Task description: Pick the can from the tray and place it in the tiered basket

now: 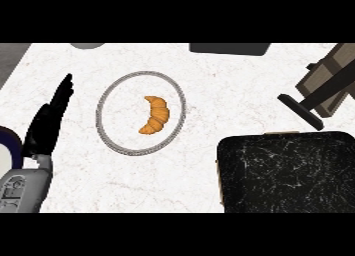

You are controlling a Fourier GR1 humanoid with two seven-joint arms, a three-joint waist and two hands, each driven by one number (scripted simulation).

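Observation:
A black marbled tray (291,172) fills the lower right of the head view, and no can shows on it or anywhere else. The tiered basket (333,80), a brown and black frame, stands at the upper right edge. My left hand (47,120) is at the left, fingers straight and pointing up the counter, holding nothing. It is well apart from both tray and basket. My right hand is out of view.
A round silver-rimmed plate (141,113) with a croissant (155,115) lies at centre left, just right of my left hand. A dark blue and white dish (4,150) sits at the left edge. A dark grey object (230,48) and a small grey round thing (88,46) are at the far edge.

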